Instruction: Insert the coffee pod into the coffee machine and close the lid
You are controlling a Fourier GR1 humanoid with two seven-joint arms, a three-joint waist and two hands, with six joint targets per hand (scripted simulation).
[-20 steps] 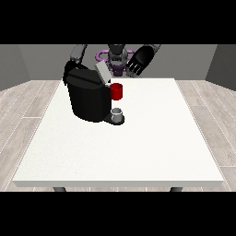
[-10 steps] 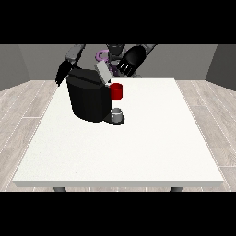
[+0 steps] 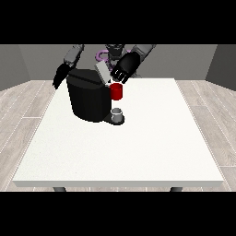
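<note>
The black machine [image 3: 87,99] stood on the white table [image 3: 138,147], toward its far side at the view's left. Its grey lid [image 3: 102,73] was tilted up and open. The red pod sat at the machine's front, and below it a small grey cup [image 3: 117,113] sat on the drip stand.

The hand at the view's right [image 3: 124,68] had moved inward since half a second before. It now hovered just above the red pod and beside the raised lid, where earlier it was higher and further right. Its fingers curled downward, but I could not tell whether they held anything. The pod itself I could see below them.

The hand at the view's left [image 3: 60,77] had dropped lower behind the machine's far corner, fingers hanging straight and holding nothing.
</note>
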